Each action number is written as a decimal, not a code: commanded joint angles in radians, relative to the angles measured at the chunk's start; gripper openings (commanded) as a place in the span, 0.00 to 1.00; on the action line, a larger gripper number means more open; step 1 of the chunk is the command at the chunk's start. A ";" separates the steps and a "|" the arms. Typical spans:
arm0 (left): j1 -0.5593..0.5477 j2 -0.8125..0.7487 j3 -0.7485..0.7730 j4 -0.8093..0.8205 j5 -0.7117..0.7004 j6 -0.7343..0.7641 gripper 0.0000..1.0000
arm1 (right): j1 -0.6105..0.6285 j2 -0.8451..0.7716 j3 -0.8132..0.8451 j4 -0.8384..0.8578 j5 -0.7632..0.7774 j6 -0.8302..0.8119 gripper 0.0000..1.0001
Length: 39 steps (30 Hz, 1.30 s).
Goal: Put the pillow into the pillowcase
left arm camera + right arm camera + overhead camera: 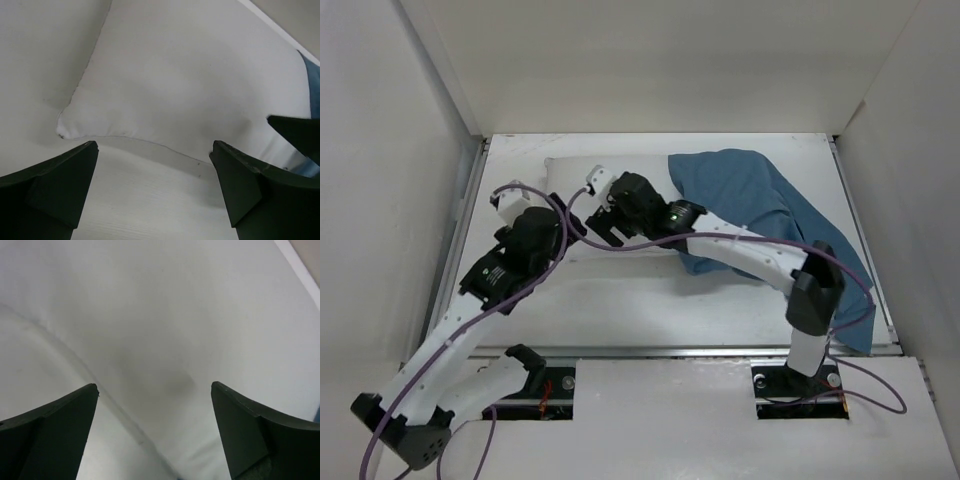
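Grasp step: left gripper (155,148) and right gripper (155,387) both gaped, empty, over the pillow (175,75), one end seemingly under the pillowcase (750,190). The next move called for pinching its near edge.

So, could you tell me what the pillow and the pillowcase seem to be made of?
The pillow looks like smooth, matte white fabric over soft filling: it has a stitched edge seam and a plump surface. The pillowcase seems thin, matte blue cloth, possibly cotton; it lies in soft wrinkles and folds.
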 commanded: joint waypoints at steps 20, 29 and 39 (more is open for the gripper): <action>0.014 -0.219 0.002 -0.096 -0.034 -0.121 1.00 | -0.249 0.189 0.254 0.101 -0.217 0.024 0.00; 0.014 -0.097 -0.159 0.202 0.171 -0.119 1.00 | -0.456 -0.144 0.290 0.084 -0.397 0.130 0.00; 0.056 0.369 -0.296 0.778 0.541 -0.185 1.00 | -0.551 -0.281 0.321 0.032 -0.397 0.153 0.00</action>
